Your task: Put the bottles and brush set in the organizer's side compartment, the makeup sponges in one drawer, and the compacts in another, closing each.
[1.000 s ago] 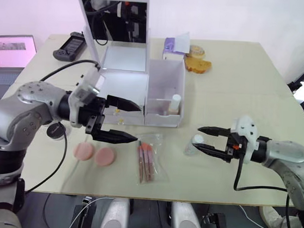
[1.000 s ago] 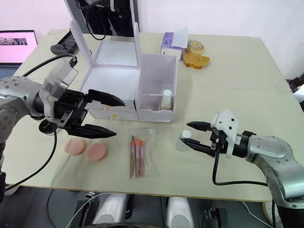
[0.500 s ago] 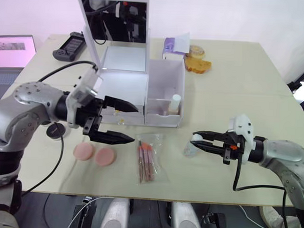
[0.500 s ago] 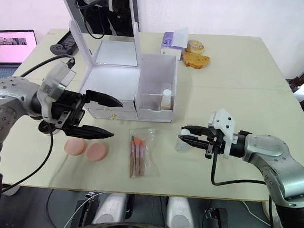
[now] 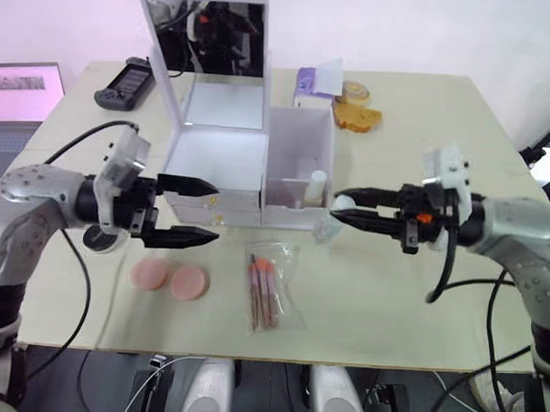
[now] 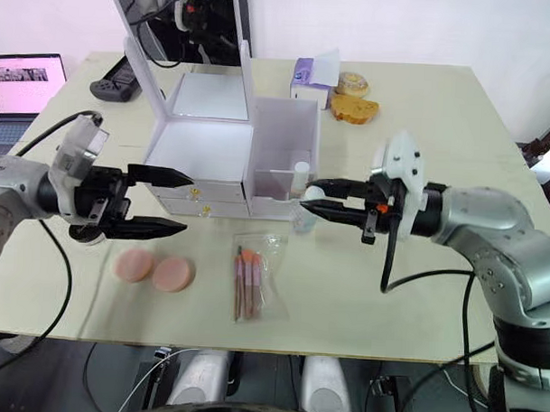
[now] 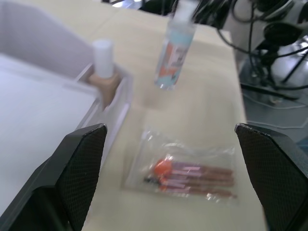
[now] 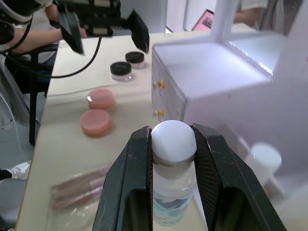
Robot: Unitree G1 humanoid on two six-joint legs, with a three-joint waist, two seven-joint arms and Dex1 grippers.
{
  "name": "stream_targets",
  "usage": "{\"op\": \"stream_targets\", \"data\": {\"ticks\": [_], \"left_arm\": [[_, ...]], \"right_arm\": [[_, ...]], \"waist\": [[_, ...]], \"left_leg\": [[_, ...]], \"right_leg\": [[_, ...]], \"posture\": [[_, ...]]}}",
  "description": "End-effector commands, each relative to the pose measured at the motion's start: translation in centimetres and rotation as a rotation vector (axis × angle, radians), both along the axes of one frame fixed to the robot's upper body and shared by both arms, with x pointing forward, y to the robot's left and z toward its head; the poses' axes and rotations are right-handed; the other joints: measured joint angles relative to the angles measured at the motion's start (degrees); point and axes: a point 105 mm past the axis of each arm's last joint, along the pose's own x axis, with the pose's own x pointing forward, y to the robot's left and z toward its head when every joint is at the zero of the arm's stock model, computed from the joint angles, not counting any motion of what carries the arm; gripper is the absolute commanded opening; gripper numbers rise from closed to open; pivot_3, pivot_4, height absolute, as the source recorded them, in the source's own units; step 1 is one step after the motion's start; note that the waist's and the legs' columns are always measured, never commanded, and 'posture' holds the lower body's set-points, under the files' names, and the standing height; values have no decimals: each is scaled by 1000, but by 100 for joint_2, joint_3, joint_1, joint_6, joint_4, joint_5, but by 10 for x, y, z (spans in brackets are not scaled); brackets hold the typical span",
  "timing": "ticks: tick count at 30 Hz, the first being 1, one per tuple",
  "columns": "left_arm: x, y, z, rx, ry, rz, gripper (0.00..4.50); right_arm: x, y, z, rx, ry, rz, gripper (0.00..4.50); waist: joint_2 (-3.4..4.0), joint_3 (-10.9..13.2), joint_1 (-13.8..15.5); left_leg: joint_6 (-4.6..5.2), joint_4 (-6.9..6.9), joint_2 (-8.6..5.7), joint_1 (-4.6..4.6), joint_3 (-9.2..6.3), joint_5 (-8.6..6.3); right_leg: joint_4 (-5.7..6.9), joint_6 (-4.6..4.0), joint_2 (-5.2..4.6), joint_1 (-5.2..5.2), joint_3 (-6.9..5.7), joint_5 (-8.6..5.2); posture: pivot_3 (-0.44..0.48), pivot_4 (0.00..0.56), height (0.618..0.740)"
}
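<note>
While your right gripper (image 6: 313, 197) carries the clear plastic bottle with the white cap (image 5: 327, 228), clamped at the cap, it hangs just in front of the white organizer's open side compartment (image 5: 298, 162).

You hold it by the cap so the body dangles upright, which should suit a straight drop beside the small beige bottle (image 5: 315, 188) already standing inside. Your left gripper (image 5: 192, 210) waits with fingers spread wide near the drawer fronts (image 5: 212, 208), clear of the load. You have open table around the bagged pink brush set (image 5: 264, 291) and the two round pink sponges (image 5: 169, 278); mind the compartment's front wall as you go in.
</note>
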Motion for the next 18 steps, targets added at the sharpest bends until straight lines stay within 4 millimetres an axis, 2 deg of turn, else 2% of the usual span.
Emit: {"op": "stream_targets", "data": {"ticks": [1,3,6,12,18], "left_arm": [[-3,21,4,9,-74,107,4500],[-8,25,2,-9,-79,143,4500],[-13,26,-1,-18,-87,175,4500],[-21,26,-4,-29,-95,216,4500],[-23,27,-3,-34,-103,243,4500]], "right_arm": [[20,16,20,13,-59,-11,677],[38,20,23,2,-64,-51,677],[51,24,25,-2,-41,-64,677],[63,33,27,-36,-40,-34,677],[74,43,18,-109,-16,-17,677]], "waist": [[0,0,-28],[0,0,-69],[-3,-1,-14],[-2,-1,14],[-1,0,-8]], "left_leg": [[0,-1,1,1,1,0],[0,-4,3,1,0,0],[0,-2,2,-12,-7,0],[0,-6,-1,-19,-5,0],[0,-7,-1,-16,-4,0]], "right_leg": [[0,-1,0,-2,1,1],[1,-2,1,-4,0,1],[-1,-2,1,-9,-7,1],[-3,-1,-3,-18,-6,2],[0,-1,-2,-20,-6,1]], "posture": [[0,150,740],[0,150,740],[0,150,740],[0,150,740],[0,150,740]]}}
